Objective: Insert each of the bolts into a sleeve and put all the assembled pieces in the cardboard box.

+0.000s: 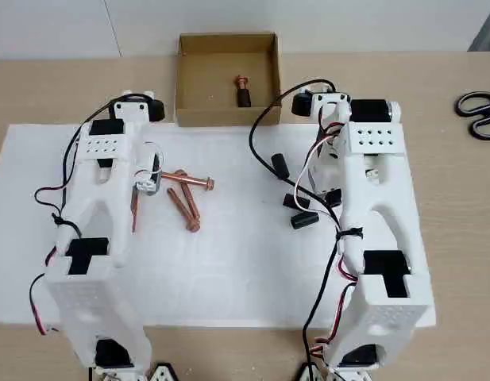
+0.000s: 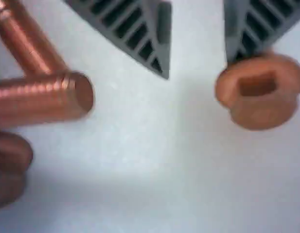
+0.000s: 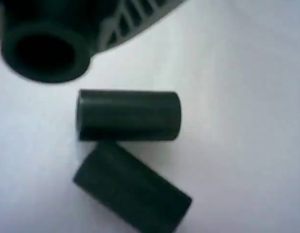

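The left arm seems to be going for a bolt. The left gripper (image 2: 198, 68) is hanging low over the white mat (image 1: 245, 270), its jaws standing apart with only bare mat between them. The head of a copper bolt (image 2: 259, 92) is sitting right at the tip of one finger, outside the gap.

To do this well, the gripper is probably needing to shift sideways until the bolt is lying squarely between the jaws. Closing on the shank rather than on the rounded head should leave the threaded end free to enter a sleeve. It is also worth staying off the other bolts (image 2: 40, 99) lying close by, since a nudge could roll them.

The right gripper (image 1: 330, 194) is sitting over the sleeves, with one black sleeve (image 3: 43, 48) showing end-on close under it. Whether it is gripping that sleeve cannot be told. Two more sleeves (image 3: 128, 115) are lying on the mat, touching each other.

The bolt is looking shiny and copper-coloured, with a flanged round head and a rectangular recess in its top. The others are showing fine threads and flat ends. The cardboard box (image 1: 221, 117) is standing at the mat's far edge between the arms, already holding one assembled piece (image 1: 242, 90).
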Available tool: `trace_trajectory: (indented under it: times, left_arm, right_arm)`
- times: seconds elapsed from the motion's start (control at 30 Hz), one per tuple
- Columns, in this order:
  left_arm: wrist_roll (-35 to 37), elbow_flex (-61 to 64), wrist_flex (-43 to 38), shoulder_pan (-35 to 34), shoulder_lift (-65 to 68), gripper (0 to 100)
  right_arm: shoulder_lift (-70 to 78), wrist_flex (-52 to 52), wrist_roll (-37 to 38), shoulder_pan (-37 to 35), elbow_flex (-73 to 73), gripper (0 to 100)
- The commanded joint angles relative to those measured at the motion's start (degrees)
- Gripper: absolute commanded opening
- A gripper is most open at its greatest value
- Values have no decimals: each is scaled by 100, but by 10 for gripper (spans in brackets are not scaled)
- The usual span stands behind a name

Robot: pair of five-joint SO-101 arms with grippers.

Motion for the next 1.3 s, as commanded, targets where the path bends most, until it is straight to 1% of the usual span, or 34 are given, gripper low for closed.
trace_trajectory:
  times: [0.0,0.37,0.6,0.8,0.9,1.1,1.27]
  left_arm:
    - [-18,-13,-35,-79,-114,74]
    - [-114,-154,299,-141,-132,75]
    - [-369,-831,879,-105,-132,76]
    - [-404,-1341,1213,-149,-123,77]
    - [-475,-1332,1187,-158,-70,77]
    - [-633,-1174,941,-580,-62,77]
    - [-642,-673,571,-571,-62,88]
  right_arm:
    - [-356,-31,26,22,-26,3]
    - [-356,-31,26,22,-26,3]
    - [-347,-40,26,22,-26,3]
    - [-347,-48,26,4,-35,3]
    - [-347,-48,26,4,-35,3]
    - [-347,-48,26,13,-35,3]
    - [-347,-119,26,-4,-35,3]
